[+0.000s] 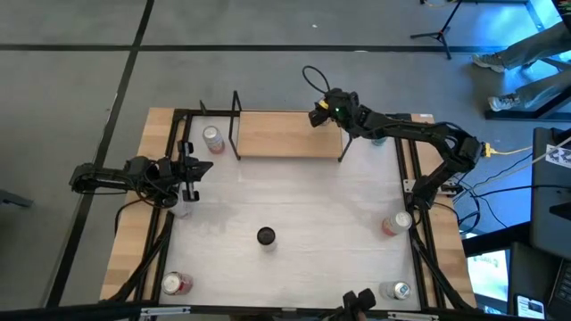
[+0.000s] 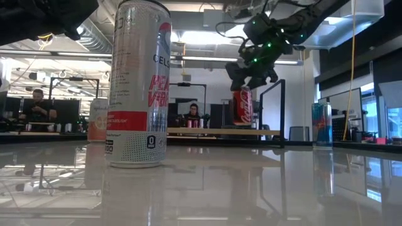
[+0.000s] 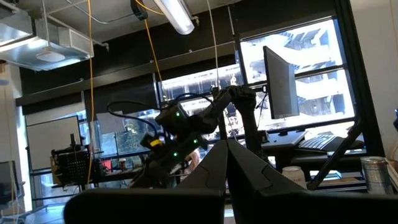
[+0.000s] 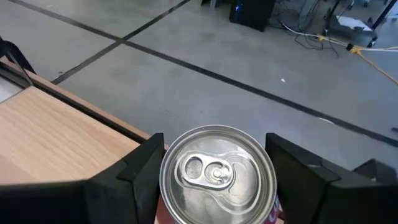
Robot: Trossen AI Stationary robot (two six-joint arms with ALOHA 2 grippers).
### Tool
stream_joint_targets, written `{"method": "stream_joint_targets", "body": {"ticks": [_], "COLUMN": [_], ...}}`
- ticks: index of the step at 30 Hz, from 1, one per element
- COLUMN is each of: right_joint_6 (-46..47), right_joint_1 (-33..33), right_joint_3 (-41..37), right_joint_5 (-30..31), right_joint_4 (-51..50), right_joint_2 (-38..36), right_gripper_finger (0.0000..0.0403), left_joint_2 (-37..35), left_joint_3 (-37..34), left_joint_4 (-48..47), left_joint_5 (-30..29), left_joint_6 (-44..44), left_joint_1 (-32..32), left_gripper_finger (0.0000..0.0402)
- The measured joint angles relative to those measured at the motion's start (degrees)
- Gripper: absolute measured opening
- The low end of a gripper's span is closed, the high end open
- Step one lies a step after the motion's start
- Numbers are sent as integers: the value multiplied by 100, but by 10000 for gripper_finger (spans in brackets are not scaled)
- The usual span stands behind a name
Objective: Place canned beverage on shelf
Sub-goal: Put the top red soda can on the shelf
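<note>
Silver-topped red soda can (image 4: pixel 217 177) sits clamped in right gripper (image 4: pixel 214 168) at light-wood shelf (image 1: pixel 287 135) right end, ready for release; left gripper (image 1: pixel 192 169) parked closed, empty

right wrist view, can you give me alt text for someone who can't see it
Seen from directly above, a silver-topped red can sits between the right gripper's two dark fingers, which close in on either side of it. The light-wood shelf board lies beside and below the can, with grey floor crossed by dark lines beyond.
</note>
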Motion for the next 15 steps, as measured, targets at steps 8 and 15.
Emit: {"method": "stream_joint_targets", "body": {"ticks": [8,15], "right_joint_6": [12,9], "right_joint_1": [2,8], "right_joint_3": [-130,-132], "right_joint_5": [-42,-47], "right_joint_4": [226,113], "right_joint_2": [13,13], "right_gripper_finger": [236,236], "left_joint_2": [1,0], "left_joint_3": [0,0], "left_joint_4": [22,23], "left_joint_5": [0,-1], "left_joint_6": [-2,-1], "left_joint_1": [0,0], "left_gripper_finger": [1,1]}}
